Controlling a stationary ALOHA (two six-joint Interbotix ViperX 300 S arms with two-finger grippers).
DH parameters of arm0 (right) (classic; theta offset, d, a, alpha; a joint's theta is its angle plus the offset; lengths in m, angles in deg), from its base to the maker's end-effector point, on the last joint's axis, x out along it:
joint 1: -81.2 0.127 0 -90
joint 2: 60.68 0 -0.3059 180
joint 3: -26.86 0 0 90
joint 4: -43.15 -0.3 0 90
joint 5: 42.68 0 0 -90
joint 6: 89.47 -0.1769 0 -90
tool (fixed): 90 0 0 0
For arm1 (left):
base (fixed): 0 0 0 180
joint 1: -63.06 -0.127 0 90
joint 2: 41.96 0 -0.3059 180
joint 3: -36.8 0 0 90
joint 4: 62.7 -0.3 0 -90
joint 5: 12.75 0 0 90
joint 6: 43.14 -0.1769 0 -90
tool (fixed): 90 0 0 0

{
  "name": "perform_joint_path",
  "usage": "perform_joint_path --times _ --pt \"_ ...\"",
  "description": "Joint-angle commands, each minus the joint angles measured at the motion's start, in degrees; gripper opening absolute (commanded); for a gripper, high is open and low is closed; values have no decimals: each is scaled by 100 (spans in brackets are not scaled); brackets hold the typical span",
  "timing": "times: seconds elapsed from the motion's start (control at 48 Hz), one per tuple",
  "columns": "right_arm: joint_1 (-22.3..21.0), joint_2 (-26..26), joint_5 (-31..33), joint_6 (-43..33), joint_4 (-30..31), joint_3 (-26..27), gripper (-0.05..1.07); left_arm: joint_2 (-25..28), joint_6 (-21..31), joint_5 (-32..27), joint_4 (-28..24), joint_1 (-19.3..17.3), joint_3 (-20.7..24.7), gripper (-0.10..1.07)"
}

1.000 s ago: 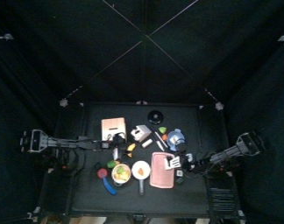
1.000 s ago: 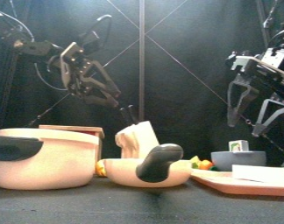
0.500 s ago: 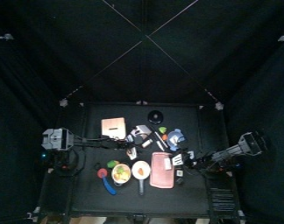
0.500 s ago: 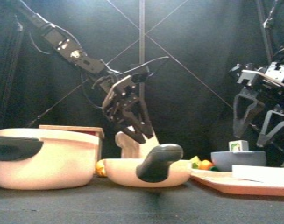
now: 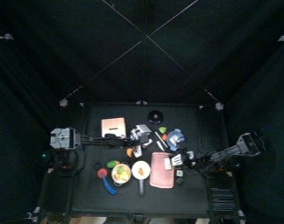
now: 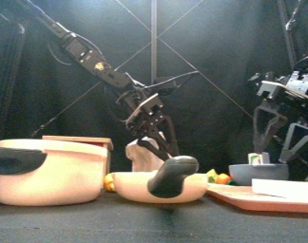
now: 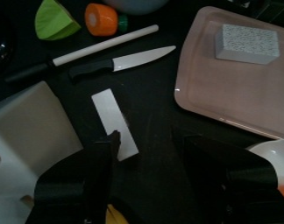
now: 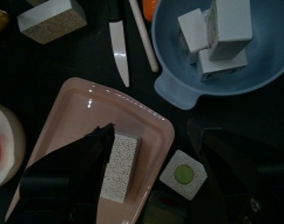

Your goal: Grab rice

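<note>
1. From above, the left gripper hung over the middle of the black table. The right gripper sat by the right edge of the pink tray. Black curtains closed in all sides.
2. From the front, the left gripper hung over a white pan, and the right gripper hung well to its right.
3. At the left wrist, the left gripper stood open above a white strip. Another white block lay well apart on the pink tray, and a knife lay nearby.
4. At the right wrist, the right gripper stood open, empty, straddling the pink tray. A white block lay on it between the jaws, beside a blue bowl.
</note>
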Motion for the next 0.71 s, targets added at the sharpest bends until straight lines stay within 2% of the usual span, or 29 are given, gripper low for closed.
perform_joint_path --times 0.0,0.688 --pt "-9 -26 -62 0 26 53 98 18 9 -62 -44 -70 193 88" --pt "-18 97 -97 0 9 53 98 272 9 -123 -132 -88 264 86"
